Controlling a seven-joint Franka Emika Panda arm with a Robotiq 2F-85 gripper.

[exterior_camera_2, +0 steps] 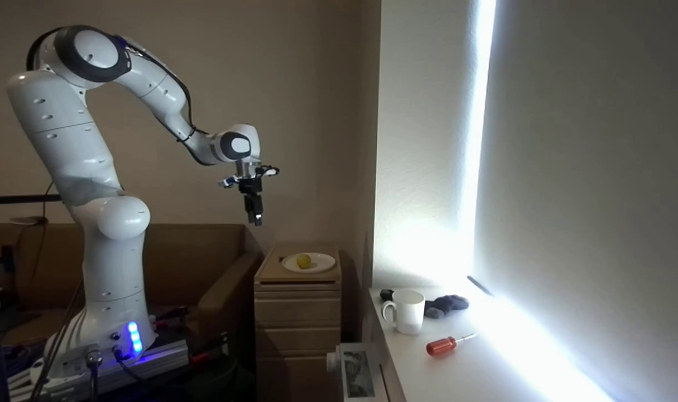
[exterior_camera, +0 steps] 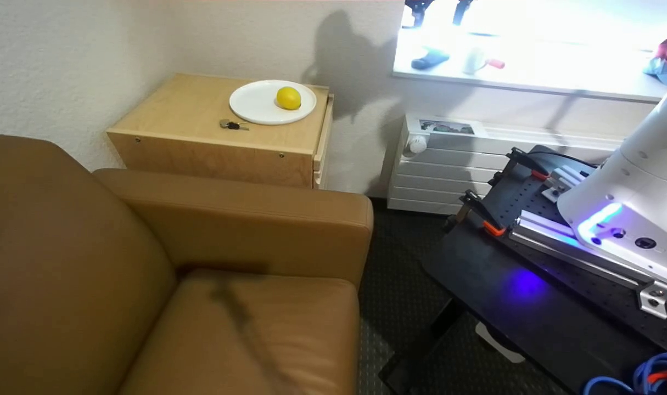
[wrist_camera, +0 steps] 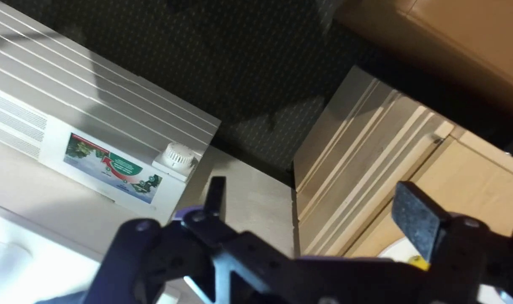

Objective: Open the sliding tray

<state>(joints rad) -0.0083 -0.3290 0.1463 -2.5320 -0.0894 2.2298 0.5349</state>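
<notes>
The sliding tray [exterior_camera_2: 298, 287] shows only as a thin light tan front strip just under the top of the wooden cabinet [exterior_camera_2: 272, 271]. Its front edge also shows along the cabinet's front in an exterior view [exterior_camera: 324, 133] and in the wrist view [wrist_camera: 372, 200]. The rest of it is hidden inside the cabinet. My gripper [exterior_camera_2: 254, 219] hangs in the air, well above the cabinet's height and pointing down. Its two fingers also show at the top of an exterior view [exterior_camera: 437, 23]. In the wrist view the fingers [wrist_camera: 310, 185] are wide apart with nothing between them.
A white plate [exterior_camera: 256, 107] with a yellow lemon [exterior_camera: 289, 98] and keys [exterior_camera: 233, 125] lie on the cabinet top. A brown sofa arm [exterior_camera: 245, 208] stands beside the cabinet. A radiator [exterior_camera: 437, 175] and a window sill [exterior_camera_2: 394, 357] with a mug [exterior_camera_2: 409, 312] stand nearby.
</notes>
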